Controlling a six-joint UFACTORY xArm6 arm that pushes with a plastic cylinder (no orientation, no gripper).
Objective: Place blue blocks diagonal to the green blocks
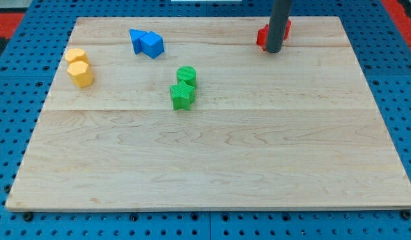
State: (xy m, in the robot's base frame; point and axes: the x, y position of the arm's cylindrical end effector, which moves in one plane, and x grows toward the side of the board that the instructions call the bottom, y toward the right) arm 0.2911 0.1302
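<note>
Two blue blocks [147, 43] lie touching at the view's upper left; the right one looks like a cube, the left one is an angular shape. Two green blocks sit near the middle: a green cylinder [187, 75] and, just below and touching it, a green star-like block [182, 96]. The blue pair is up and to the left of the green pair, with a gap between them. My tip [273, 50] is at the view's upper right, far from the blue and green blocks, right beside a red block [264, 35].
Two yellow blocks [79, 67] sit touching near the left edge. The red block is partly hidden behind my rod near the top edge. The wooden board [212, 173] lies on a blue pegboard surface.
</note>
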